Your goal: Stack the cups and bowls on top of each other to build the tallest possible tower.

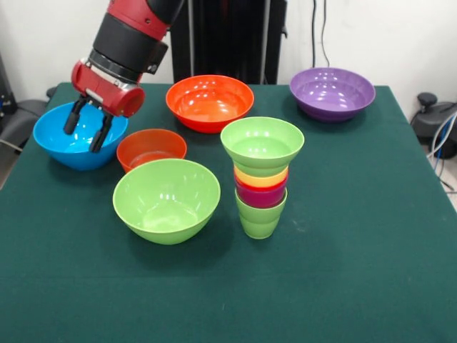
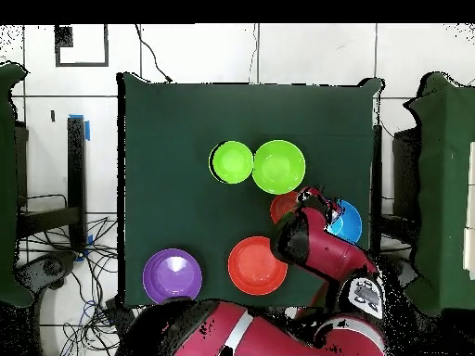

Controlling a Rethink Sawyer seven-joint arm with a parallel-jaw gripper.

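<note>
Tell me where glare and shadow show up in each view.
Front view: bright ceiling-light glare spots sit on the large orange bowl and the purple bowl, fainter on the large light green bowl; soft shadows lie under that bowl and the tower. Overhead view: lighting is flatter, with a bright glare patch in the purple bowl and small glints in the large light green bowl, and the arm hides part of the blue bowl.
</note>
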